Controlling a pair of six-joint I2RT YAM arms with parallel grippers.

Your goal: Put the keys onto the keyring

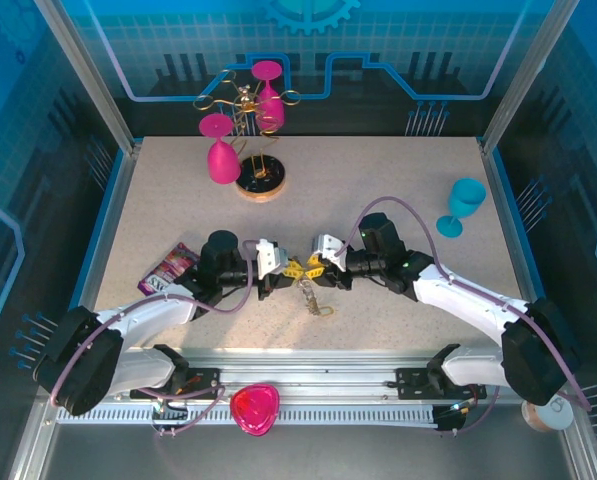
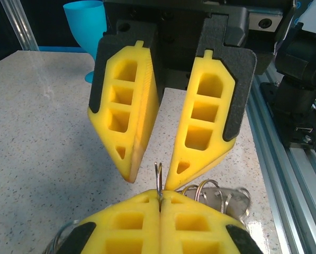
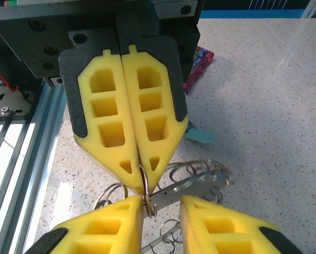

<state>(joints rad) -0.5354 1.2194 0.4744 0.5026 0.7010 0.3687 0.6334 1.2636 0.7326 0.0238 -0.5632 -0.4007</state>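
The keyring (image 3: 193, 182), a bunch of thin silver loops, hung between the claws over the tabletop (image 3: 263, 106). It looked light, stiff and slippery, best pinched flat across one loop. The left claw (image 3: 142, 184) was clamped shut on such a loop. The right claw (image 3: 162, 202) stood partly open around it, gripping nothing.
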